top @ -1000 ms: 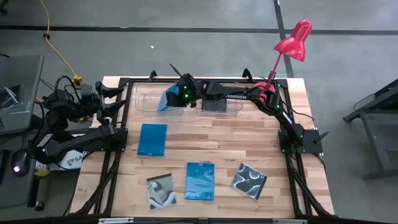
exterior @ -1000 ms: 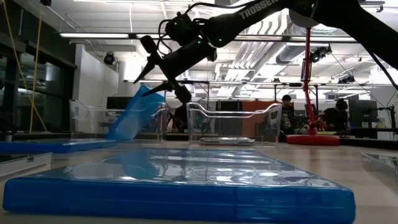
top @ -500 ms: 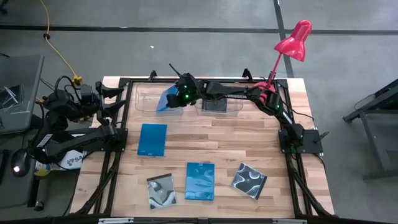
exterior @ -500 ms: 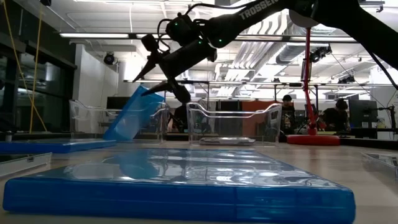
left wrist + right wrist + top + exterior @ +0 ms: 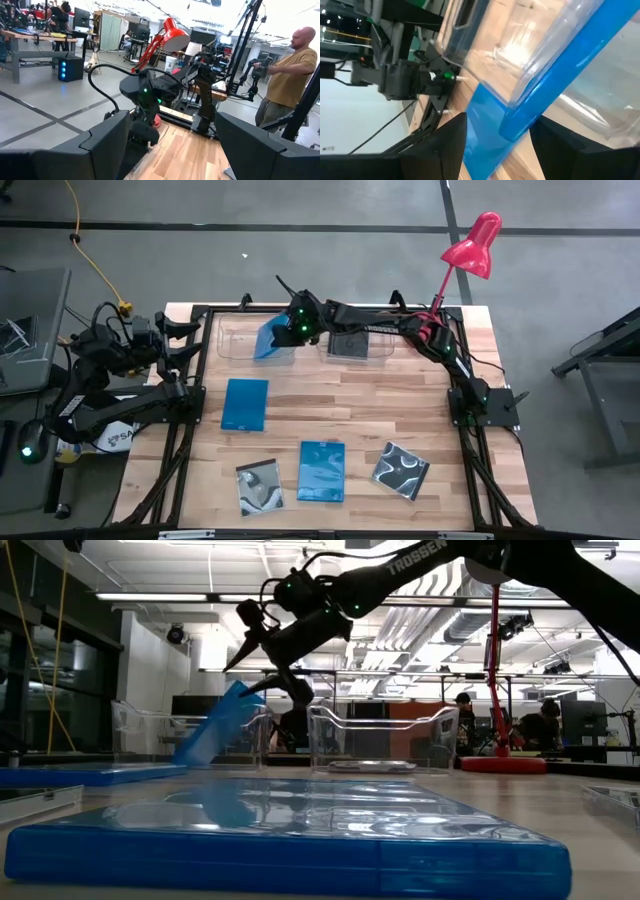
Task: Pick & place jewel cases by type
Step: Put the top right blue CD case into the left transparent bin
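Jewel cases lie in three groups on the wooden table (image 5: 340, 405). Nearest the front edge, three lie flat in a row: a black case with a swirl cover (image 5: 259, 485) on the left, a blue case (image 5: 322, 471) in the middle, and a second black swirl case (image 5: 401, 470) on the right, each apart from the next. Farther back and to the left, a plain blue case (image 5: 245, 404) lies flat by itself.

At the far edge stand two clear tubs side by side. The left tub (image 5: 236, 340) holds a third blue case (image 5: 272, 340), which leans tilted against the tub's right wall, its upper edge above the rim. The right tub (image 5: 375, 348) holds a dark case (image 5: 347, 346) lying flat on its floor.

The right gripper (image 5: 284, 292) hangs above the leaning blue case, near the gap between the tubs. In the low view its fingers (image 5: 250, 640) stand parted, just above the case's upper corner and gripping nothing. In the right wrist view the blue case sits between the fingers, across the tub wall.

The left gripper (image 5: 183, 340) waits at the table's left edge, clear of all cases, with fingers spread and empty.

A red lamp (image 5: 470, 242) stands at the far right corner.
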`<action>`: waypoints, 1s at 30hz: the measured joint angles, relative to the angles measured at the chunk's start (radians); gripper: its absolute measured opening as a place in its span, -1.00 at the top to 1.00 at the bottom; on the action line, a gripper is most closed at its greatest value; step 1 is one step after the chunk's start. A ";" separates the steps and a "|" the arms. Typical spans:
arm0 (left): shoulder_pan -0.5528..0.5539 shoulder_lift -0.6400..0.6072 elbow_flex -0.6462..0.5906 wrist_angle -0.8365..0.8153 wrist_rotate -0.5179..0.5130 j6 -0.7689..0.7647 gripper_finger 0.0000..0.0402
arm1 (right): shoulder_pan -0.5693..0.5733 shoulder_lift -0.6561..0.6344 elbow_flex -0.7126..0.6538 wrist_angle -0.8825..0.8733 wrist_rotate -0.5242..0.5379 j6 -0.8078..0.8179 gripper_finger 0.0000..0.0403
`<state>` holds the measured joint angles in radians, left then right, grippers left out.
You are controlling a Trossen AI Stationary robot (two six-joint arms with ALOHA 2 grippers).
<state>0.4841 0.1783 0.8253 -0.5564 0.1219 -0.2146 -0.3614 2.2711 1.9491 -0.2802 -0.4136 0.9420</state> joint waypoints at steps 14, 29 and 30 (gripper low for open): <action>0.000 0.000 0.000 0.000 -0.006 0.007 -0.45 | 0.001 -0.002 0.047 -0.080 0.082 -0.023 0.02; 0.000 0.002 0.000 0.002 -0.013 0.017 -0.45 | 0.016 -0.002 0.047 -0.054 0.117 -0.057 0.02; 0.000 0.002 0.000 0.003 -0.016 0.022 -0.45 | 0.017 -0.002 0.047 -0.053 0.116 -0.058 0.02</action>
<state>0.4839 0.1799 0.8253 -0.5530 0.1057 -0.1923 -0.3447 2.2688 1.9961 -0.3336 -0.2971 0.8835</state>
